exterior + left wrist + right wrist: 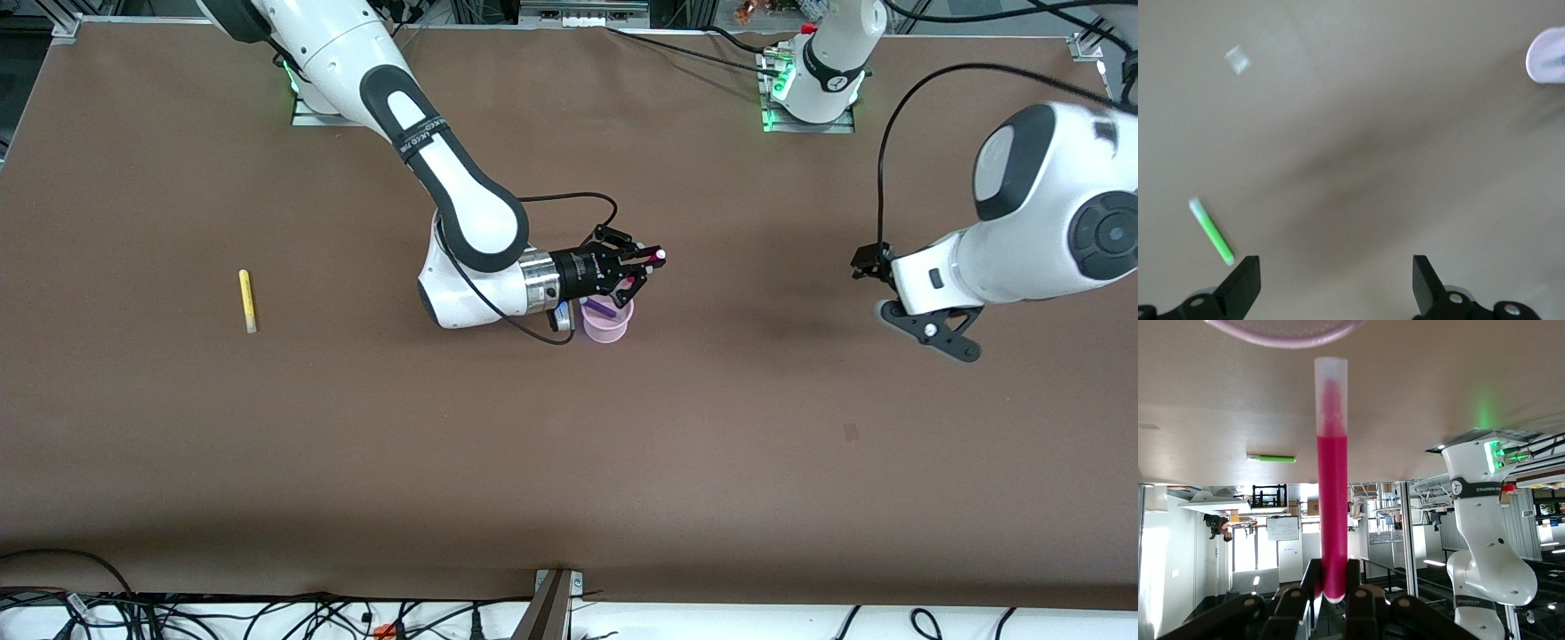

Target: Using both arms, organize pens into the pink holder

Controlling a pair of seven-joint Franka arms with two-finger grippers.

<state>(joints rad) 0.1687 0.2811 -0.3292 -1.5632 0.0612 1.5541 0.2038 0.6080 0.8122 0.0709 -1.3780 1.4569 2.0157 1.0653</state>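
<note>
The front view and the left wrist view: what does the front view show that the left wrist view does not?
Only the front view shows the yellow pen lying toward the right arm's end of the table, and the right gripper shut on the magenta-pink pen just above the pink holder, which has the dark purple pen in it. Only the left wrist view shows the bright green pen on the table, near the open left gripper. Both views share the pink holder and the brown table.
</note>
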